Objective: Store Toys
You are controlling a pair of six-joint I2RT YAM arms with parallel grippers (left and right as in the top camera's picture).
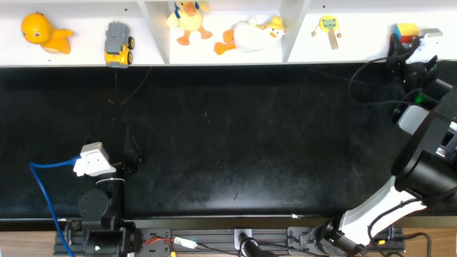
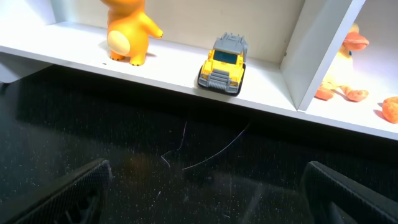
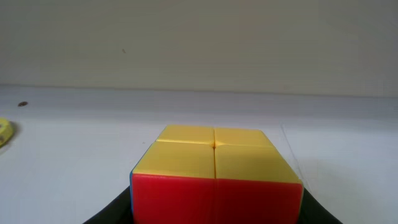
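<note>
Two arms at the black table (image 1: 235, 135), with a white three-bay shelf (image 1: 86, 58) along its far edge.

Right arm (image 1: 428, 171): stretched up the right side to the shelf's right bay. Its end effector (image 3: 216, 208) has both fingers tight against opposite sides of a red, yellow and blue block cube (image 3: 214, 168), so it's pinching it. Yellow face up, red face towards the wrist camera. The cube is inside the right bay, over the white shelf floor. Can't tell if it's resting on it or just above.

Left arm (image 1: 100, 200): folded near its base at the near left of the table. Its end effector (image 2: 206, 167) is spread wide with nothing between the fingers. It's well above the table and faces the left bay.

Toys on the shelf, big to small:
- white plush duck with orange feet (image 1: 250, 36), lying on its side in the middle bay
- yellow plush duck (image 1: 188, 20), sitting just left of the white one in the same bay
- orange plastic duck figure (image 1: 44, 32), left bay, far left
- yellow and grey toy truck (image 1: 118, 44), left bay near the divider, nose towards the table, apart from the orange figure
- small yellow and green rattle-like toy on a stick (image 1: 329, 28), right bay, well left of the cube
</note>
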